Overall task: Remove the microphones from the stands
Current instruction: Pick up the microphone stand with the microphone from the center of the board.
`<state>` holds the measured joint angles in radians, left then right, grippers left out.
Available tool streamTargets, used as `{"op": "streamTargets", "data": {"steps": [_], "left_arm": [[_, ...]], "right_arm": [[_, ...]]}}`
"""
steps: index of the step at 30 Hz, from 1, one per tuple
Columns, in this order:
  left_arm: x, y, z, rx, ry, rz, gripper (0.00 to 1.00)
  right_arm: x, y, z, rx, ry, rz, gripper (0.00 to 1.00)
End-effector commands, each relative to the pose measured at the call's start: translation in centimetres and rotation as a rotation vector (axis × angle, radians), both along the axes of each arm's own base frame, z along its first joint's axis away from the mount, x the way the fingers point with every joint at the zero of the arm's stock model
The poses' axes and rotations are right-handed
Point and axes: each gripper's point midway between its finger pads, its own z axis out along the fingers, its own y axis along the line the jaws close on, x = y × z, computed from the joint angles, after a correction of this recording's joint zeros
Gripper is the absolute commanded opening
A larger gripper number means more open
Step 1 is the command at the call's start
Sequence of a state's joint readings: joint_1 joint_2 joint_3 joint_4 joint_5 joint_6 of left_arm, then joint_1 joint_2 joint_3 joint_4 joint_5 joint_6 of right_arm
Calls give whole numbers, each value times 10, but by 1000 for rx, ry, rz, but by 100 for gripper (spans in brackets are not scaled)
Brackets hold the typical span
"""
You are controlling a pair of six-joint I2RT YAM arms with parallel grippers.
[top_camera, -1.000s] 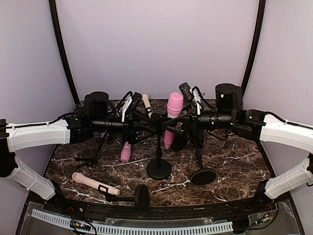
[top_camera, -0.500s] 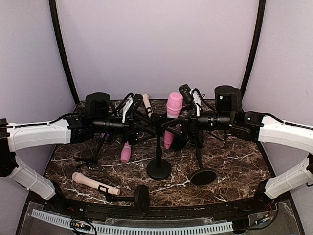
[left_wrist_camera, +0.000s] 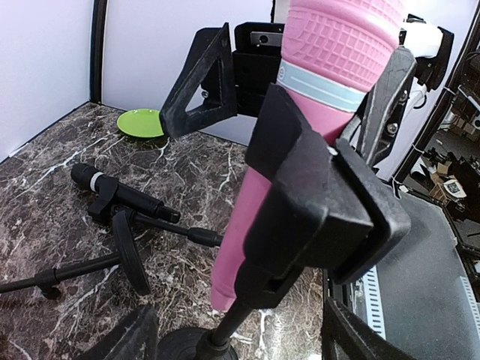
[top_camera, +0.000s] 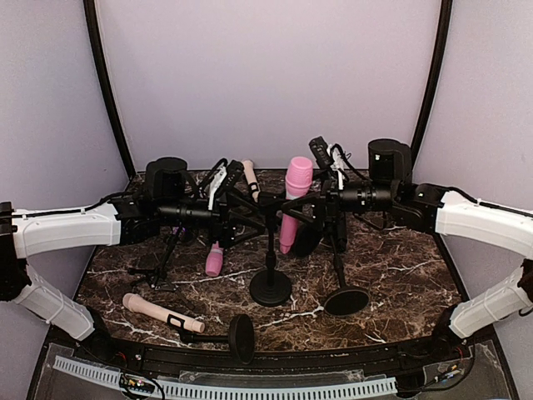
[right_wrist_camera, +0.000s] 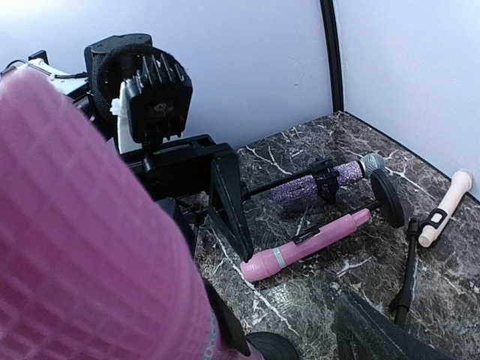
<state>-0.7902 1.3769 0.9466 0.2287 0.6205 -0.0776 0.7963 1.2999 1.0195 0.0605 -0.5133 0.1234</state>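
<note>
Top external view: the pink handheld microphone (top_camera: 293,204) leans in the black round-based desk stand (top_camera: 271,288), with the left gripper (top_camera: 240,215) and right gripper (top_camera: 315,210) flanking it. It is not out yet.

Left wrist view: the microphone sits deep in the stand's black plastic clip (left_wrist_camera: 315,217). The left gripper is spread either side of the stem. The right gripper is spread too, with one triangular finger (left_wrist_camera: 199,82) clear of the head.

Right wrist view: the microphone is a close pink blur. This view also shows a second pink microphone (right_wrist_camera: 304,246) lying flat. I judge that grasping and lifting remain.
</note>
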Motion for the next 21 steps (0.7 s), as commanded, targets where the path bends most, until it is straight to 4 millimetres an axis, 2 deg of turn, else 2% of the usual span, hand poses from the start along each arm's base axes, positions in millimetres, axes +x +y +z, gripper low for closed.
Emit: {"op": "streamTargets", "data": {"steps": [1, 6, 11, 21], "left_arm": [[-4, -2, -4, 15, -6, -28, 77], [-4, -3, -7, 22, -3, -32, 77], [-2, -3, -9, 28, 0, -29, 77], [-2, -3, -10, 34, -7, -29, 78]], "right_arm": [[-14, 2, 40, 115, -87, 99, 95], [-21, 6, 39, 138, -79, 163, 93], [-21, 9, 34, 143, -54, 193, 80], [-21, 2, 23, 110, -8, 167, 67]]}}
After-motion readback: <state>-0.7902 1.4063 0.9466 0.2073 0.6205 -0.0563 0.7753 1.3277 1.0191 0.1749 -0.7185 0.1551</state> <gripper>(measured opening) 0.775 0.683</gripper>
